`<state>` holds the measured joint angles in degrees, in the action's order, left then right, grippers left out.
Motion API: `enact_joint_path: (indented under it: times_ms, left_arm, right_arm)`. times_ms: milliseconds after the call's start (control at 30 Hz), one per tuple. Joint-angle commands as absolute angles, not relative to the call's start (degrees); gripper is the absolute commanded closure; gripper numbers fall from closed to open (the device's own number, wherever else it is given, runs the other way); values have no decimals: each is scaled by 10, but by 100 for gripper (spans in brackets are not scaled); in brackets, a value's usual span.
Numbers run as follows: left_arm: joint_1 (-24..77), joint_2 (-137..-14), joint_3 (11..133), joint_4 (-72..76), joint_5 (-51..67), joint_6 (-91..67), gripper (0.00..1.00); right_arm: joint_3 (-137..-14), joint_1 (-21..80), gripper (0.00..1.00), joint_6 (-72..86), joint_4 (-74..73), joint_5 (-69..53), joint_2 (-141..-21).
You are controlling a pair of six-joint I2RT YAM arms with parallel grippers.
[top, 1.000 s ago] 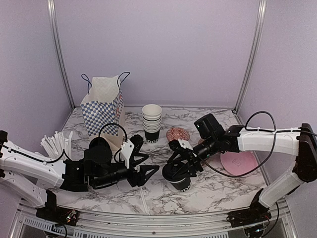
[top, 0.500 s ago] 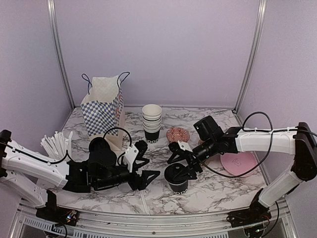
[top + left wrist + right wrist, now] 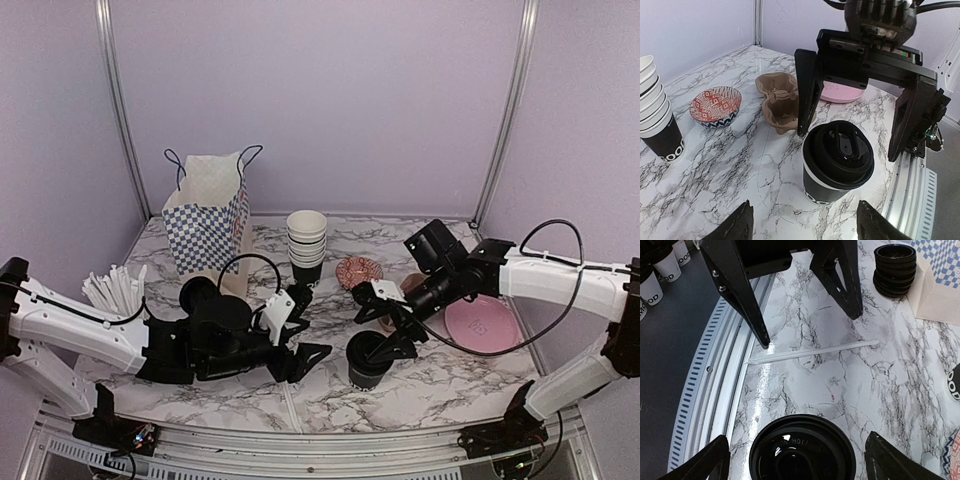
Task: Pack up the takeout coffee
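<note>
Cup (image 3: pixel 366 365) stands lidded on the surface (image 3: pixel 450 375), near centre. Right hand (image 3: pixel 388 330) has let go and spread wide above it. I judge the open right hand closes again next.

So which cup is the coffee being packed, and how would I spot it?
Start at the white marble table and look near the middle of its front edge. The small black paper cup stands alone there. Unlike the tall stack of white-rimmed cups behind it, it wears a black plastic lid.
</note>
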<state>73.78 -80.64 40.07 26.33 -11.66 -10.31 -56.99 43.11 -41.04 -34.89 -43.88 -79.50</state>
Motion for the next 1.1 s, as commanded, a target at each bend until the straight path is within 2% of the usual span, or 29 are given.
enact_joint_path:
  times_ms: [0, 233, 567, 933, 1067]
  left_arm:
    - [739, -845, 445, 213, -143, -123, 29]
    - [739, -885, 479, 202, -129, -133, 29]
    - [739, -885, 474, 197, -129, -136, 29]
    - [739, -893, 468, 197, -152, -152, 29]
    - [739, -893, 472, 200, -144, -147, 29]
  right_arm:
    - [-597, 428, 9, -406, -408, -354, -757]
    - [-601, 445, 9, -407, -454, -263, -752]
    - [-597, 513, 10, -401, -442, -179, -774]
    - [-615, 516, 39, -409, -444, -184, -784]
    - [-632, 510, 44, -413, -449, -232, -764]
